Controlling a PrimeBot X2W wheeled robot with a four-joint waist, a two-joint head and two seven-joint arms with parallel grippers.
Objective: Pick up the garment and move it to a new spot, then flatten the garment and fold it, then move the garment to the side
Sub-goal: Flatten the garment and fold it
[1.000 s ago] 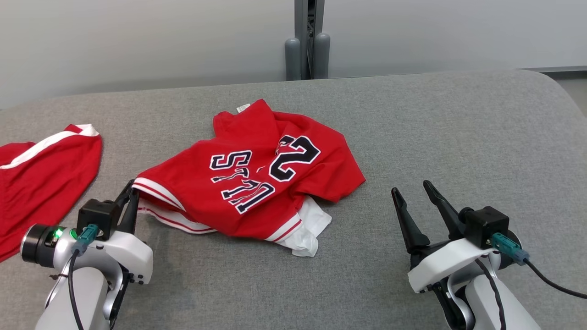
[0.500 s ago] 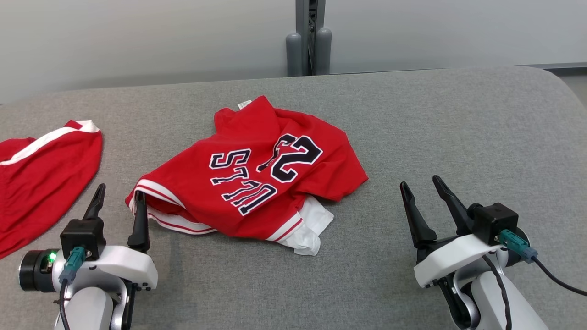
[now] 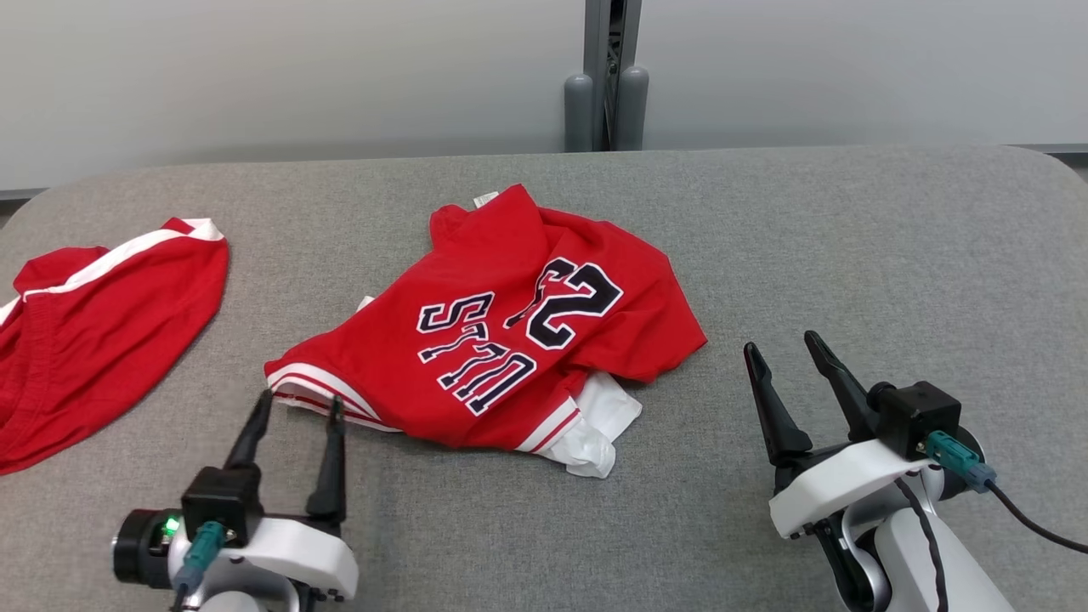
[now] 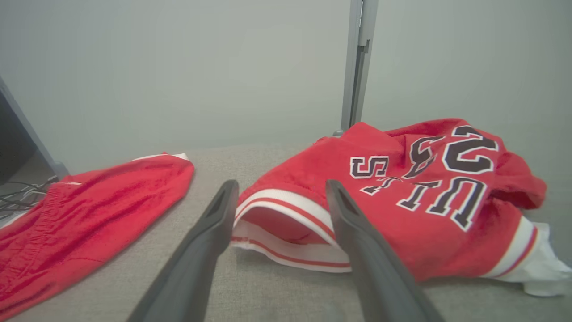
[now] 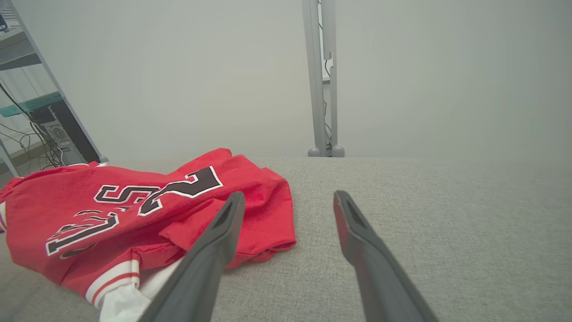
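Your left fingers (image 3: 330, 463) (image 4: 201, 255) stand spread wide and hold nothing. Their dark tips are parted in front of the striped hem of the crumpled red jersey with dark, white-edged lettering (image 3: 510, 331) (image 4: 402, 197). In the left wrist view the white-and-red hem band sits in the gap between the two tips. You cannot tell from any view whether either tip touches the cloth.

Your right fingers (image 3: 769, 416) (image 5: 210, 255) are also spread wide and empty. They are raised over bare grey fabric, to the right of the jersey and apart from it.

The jersey (image 5: 134, 210) lies in a loose heap near the middle of the grey fabric-covered desk (image 3: 850, 238). Its lettering faces up and reads upside down in the head view, with folds running across the number. A white piece of cloth (image 3: 595, 425) pokes out from under the jersey's near right corner, beside a second striped band.

At the desk's left end, well apart from the jersey, a second red garment with a white stripe (image 3: 93, 340) (image 4: 89, 210) lies flat and runs off the edge of the head view. Behind the desk's far edge, a grey metal post (image 3: 606, 85) rises against a pale wall.
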